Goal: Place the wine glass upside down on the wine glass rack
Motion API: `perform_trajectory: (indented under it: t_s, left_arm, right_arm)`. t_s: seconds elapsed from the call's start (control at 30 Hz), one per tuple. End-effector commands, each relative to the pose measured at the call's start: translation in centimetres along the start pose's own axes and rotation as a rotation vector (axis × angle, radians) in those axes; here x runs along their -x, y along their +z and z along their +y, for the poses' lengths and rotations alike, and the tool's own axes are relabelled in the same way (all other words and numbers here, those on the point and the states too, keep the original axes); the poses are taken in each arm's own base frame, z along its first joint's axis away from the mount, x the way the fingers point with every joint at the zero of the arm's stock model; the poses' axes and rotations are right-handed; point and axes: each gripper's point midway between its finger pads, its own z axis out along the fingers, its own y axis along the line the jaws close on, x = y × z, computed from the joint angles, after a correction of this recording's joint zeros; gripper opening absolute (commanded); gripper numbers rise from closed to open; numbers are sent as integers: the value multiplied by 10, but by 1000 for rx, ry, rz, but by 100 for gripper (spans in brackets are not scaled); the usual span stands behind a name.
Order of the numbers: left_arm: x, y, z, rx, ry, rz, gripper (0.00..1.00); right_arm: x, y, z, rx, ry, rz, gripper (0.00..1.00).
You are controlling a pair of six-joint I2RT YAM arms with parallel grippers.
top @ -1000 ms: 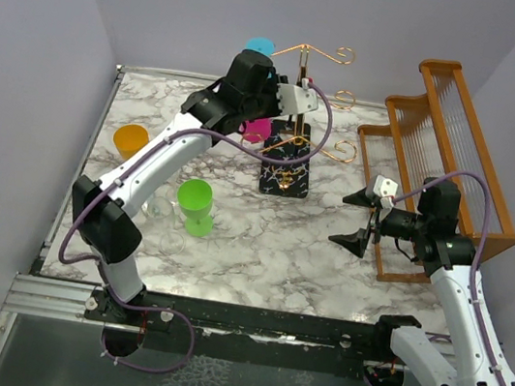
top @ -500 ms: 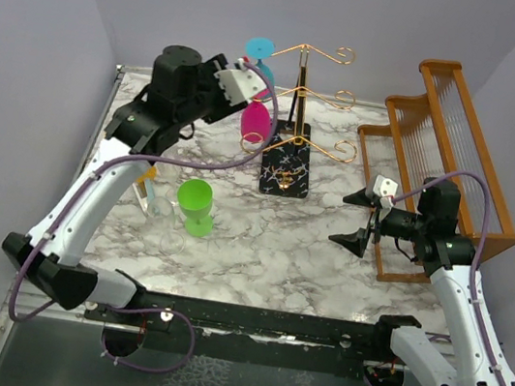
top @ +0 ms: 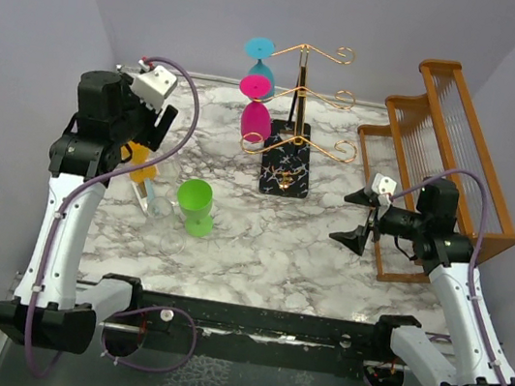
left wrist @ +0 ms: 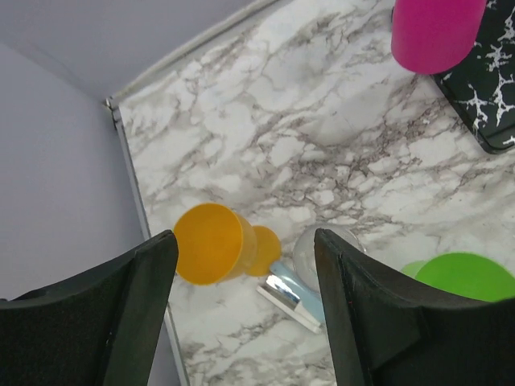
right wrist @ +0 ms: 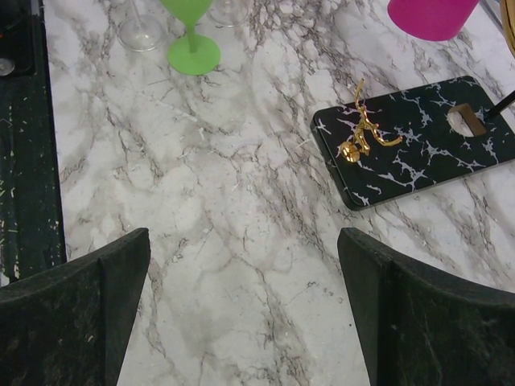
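The gold wire wine glass rack (top: pixel 300 87) stands on its black speckled base (top: pixel 285 167) at the back middle. A blue wine glass (top: pixel 259 52) and a pink wine glass (top: pixel 255 107) hang upside down on its left arms. My left gripper (top: pixel 145 141) is open and empty, above an orange wine glass (top: pixel 137 163) standing upright at the far left. In the left wrist view the orange glass (left wrist: pixel 211 243) stands between my open fingers (left wrist: pixel 121 322). My right gripper (top: pixel 352 218) is open and empty over bare table right of the rack base (right wrist: pixel 418 141).
A green glass (top: pixel 195 205) stands upright left of centre, with clear glasses (top: pixel 162 213) beside it. A pale blue and silver piece (left wrist: pixel 294 294) lies by a clear glass (left wrist: pixel 322 251). A brown wooden slatted rack (top: pixel 443 164) fills the right side. Grey walls close in left and back.
My left arm has pulled back from the gold rack to the far left, leaving the pink glass hanging upside down there. The right arm has not moved.
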Motion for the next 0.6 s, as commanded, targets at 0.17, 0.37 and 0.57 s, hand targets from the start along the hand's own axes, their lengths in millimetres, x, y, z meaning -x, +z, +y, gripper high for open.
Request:
perform_trajectory:
  t_s: [0.17, 0.37, 0.57]
  left_arm:
    - [-59, 7, -20, -104, -192, 145, 74]
    - [-70, 11, -18, -103, -198, 202, 80]
    - [-82, 4, -18, -104, -223, 238, 87]
  right_arm:
    - [-4, 0, -9, -42, -2, 12, 100]
    - [-6, 0, -11, -52, -1, 17, 100]
    - [-9, 1, -13, -56, 9, 28, 100]
